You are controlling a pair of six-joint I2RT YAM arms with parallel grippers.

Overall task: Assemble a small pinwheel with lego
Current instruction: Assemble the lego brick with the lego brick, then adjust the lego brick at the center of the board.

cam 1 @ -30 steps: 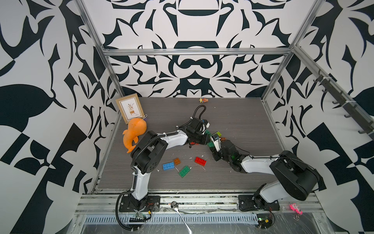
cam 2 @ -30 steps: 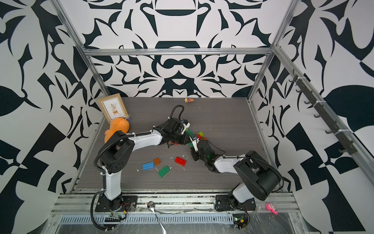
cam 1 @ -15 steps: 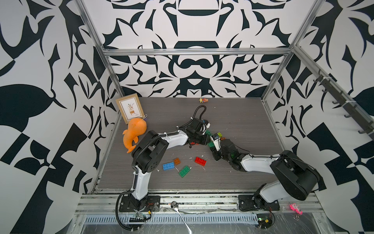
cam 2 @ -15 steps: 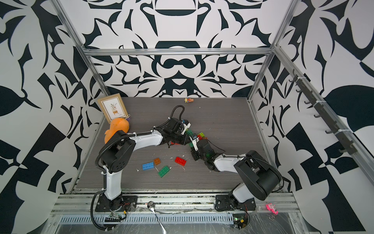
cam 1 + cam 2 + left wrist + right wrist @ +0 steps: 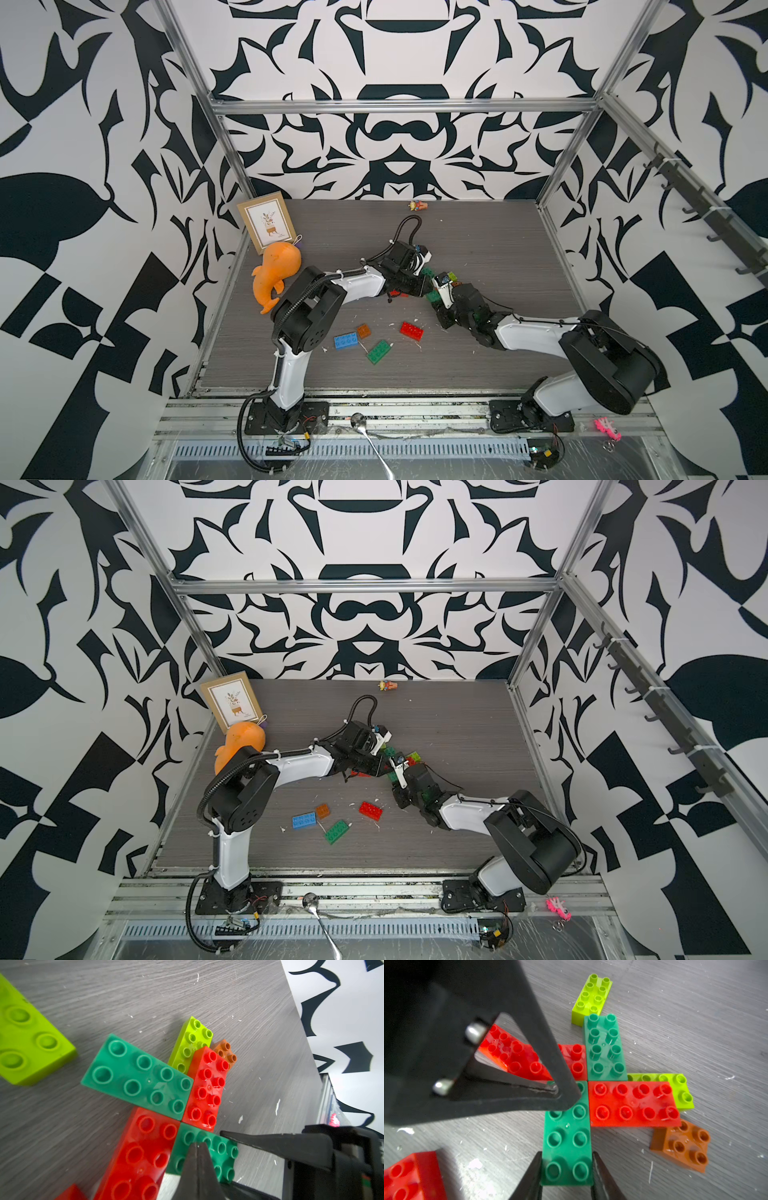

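Observation:
The lego pinwheel [image 5: 591, 1084] lies flat on the table. Two red bricks [image 5: 633, 1103] and two dark green bricks [image 5: 604, 1047] form a cross over a lime brick [image 5: 681, 1088]. My right gripper [image 5: 566, 1154] is around the outer end of the near dark green brick [image 5: 566, 1136], one finger against each long side. My left gripper [image 5: 197, 1145] is shut, its tip resting on that same brick's studs near the hub. Both grippers meet at the pinwheel [image 5: 432, 286] in both top views. A small orange brick [image 5: 681, 1145] sits beside a red arm.
Loose blue [image 5: 346, 341], orange [image 5: 364, 331], dark green [image 5: 379, 351] and red [image 5: 412, 331] bricks lie toward the front. Another lime brick [image 5: 591, 995] and a red brick [image 5: 411, 1176] sit by the pinwheel. An orange plush whale [image 5: 276, 274] and a picture frame [image 5: 268, 226] stand at the back left.

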